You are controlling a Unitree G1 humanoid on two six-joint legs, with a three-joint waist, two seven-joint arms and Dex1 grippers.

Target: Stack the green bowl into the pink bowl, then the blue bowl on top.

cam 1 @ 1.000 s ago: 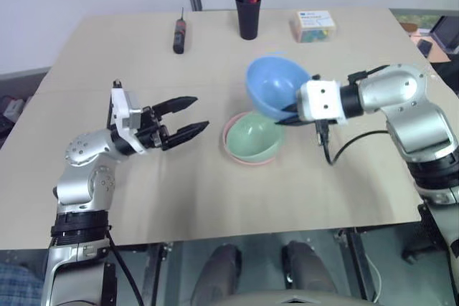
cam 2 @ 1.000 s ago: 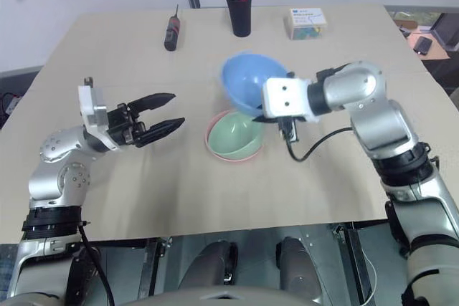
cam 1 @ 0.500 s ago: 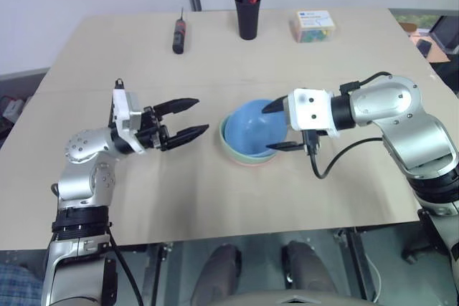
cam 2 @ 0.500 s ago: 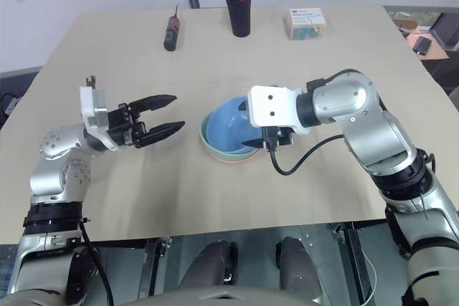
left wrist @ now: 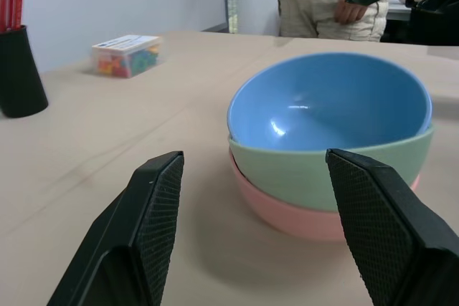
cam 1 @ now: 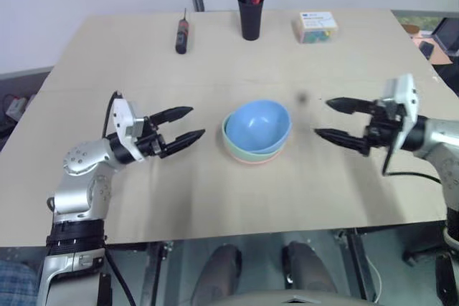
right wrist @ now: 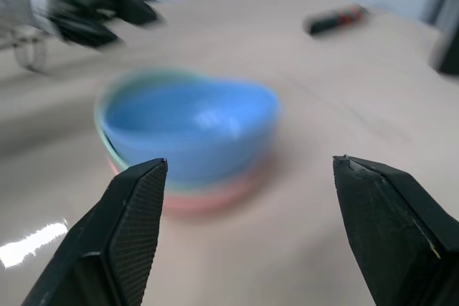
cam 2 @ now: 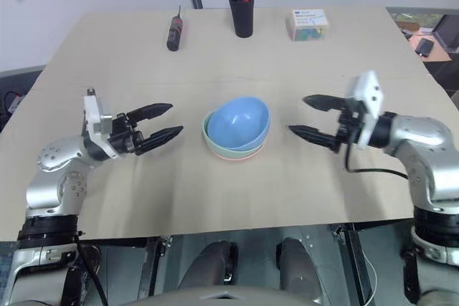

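We see the blue bowl (cam 1: 257, 122) nested, tilted, in the green bowl (cam 1: 244, 150), itself in the pink bowl (cam 1: 251, 158), mid-worktop (cam 1: 215, 198). Our left hand (cam 1: 183, 124) and right hand (cam 1: 328, 118) flank the stack, wide and empty. A pen cup (cam 1: 249, 16), screwdriver (cam 1: 181, 34) and box (cam 1: 316, 26) line the far edge.

Sky-blue bowl (cam 1: 258, 122) tops mint-green bowl (left wrist: 323, 173) and salmon-pink bowl (left wrist: 301, 218) (all plain) on a beige table (cam 1: 215, 184).

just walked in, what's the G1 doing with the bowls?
Stacking them. The blue bowl sits, a bit tilted, in the green bowl, which is nested in the pink bowl mid-table. The left gripper and right gripper are open and empty, one on each side of the stack.
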